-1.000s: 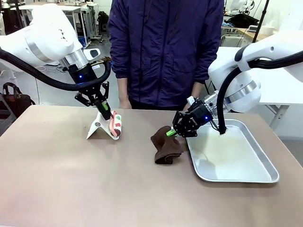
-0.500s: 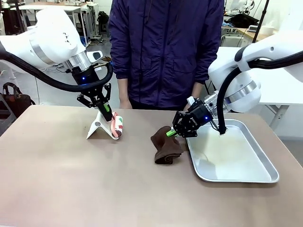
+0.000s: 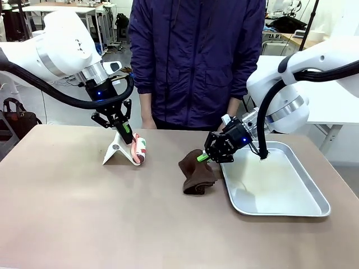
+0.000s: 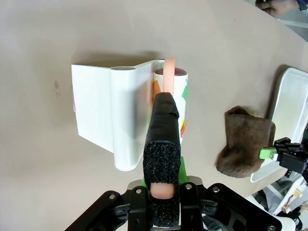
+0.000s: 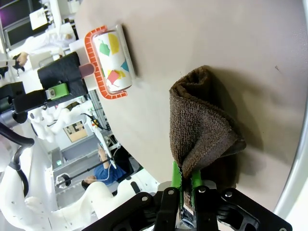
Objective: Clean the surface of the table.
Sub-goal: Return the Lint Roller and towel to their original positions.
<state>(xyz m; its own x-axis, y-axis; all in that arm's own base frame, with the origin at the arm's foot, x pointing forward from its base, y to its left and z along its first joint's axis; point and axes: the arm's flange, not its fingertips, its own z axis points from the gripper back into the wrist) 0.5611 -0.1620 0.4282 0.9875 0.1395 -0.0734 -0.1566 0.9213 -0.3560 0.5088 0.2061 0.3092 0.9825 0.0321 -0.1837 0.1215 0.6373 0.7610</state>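
Over the table (image 3: 84, 213), left jaws clamp a lint roller's handle (image 4: 168, 72), right jaws clamp a brown cloth (image 3: 196, 174).

Left hand (image 3: 124, 134) gripping roller (image 3: 138, 149) left of tray (image 3: 280, 210); right hand (image 3: 203, 157) pinching brown cloth (image 3: 196, 174) beside tray, on tabletop (image 3: 84, 213).

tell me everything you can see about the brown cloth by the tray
The brown cloth is a dark, fuzzy towel-like piece, folded over on itself into a thick bunched wad. It lies on the table just left of the silver tray, near its rim. The right tool is shut on its upper edge, pinching a fold between the green pads, so that end is lifted while the rest sags onto the tabletop. In the right wrist view it hangs as a doubled flap casting a shadow.
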